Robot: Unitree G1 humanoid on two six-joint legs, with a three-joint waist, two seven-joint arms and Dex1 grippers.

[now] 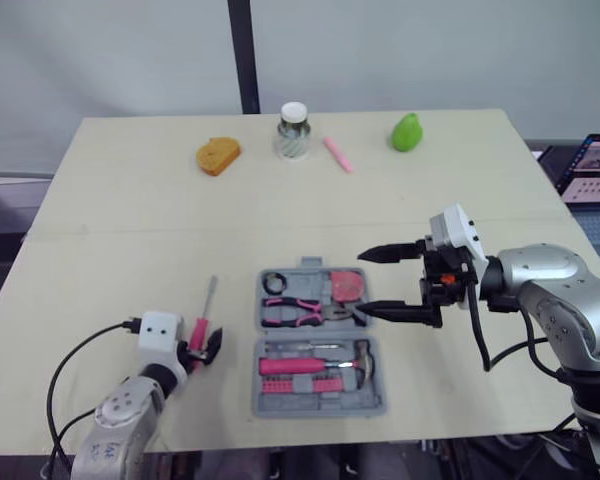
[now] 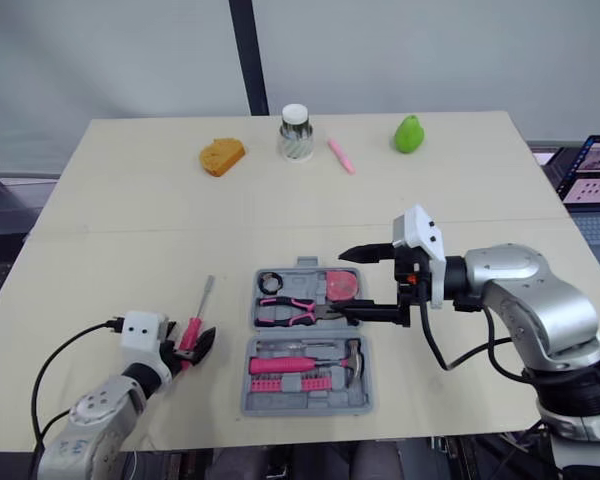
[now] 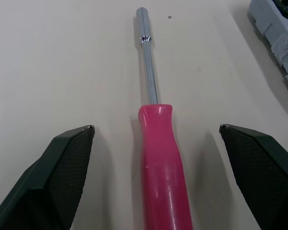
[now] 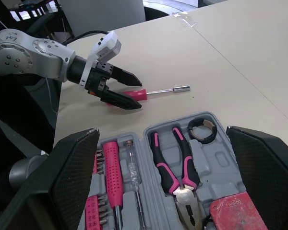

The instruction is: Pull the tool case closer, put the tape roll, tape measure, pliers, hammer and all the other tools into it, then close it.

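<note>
Your left gripper [image 1: 204, 349] is wide open, fingers either side of the screwdriver [image 3: 154, 120], whose pink handle lies flat on the table [image 1: 130, 200] just left of the open tool case [image 1: 315, 408]. Watch the squeeze: that round handle may roll or squirt forward if one pad lands first, and pads this low could scrape the tabletop. Your right gripper [image 1: 360, 283] hangs spread open and empty over the case's right side, above the tape measure [image 1: 348, 285], so a carry across could clip it. I'd clear it first. The front edge is near both arm and case; mid-table is your open room.
</note>
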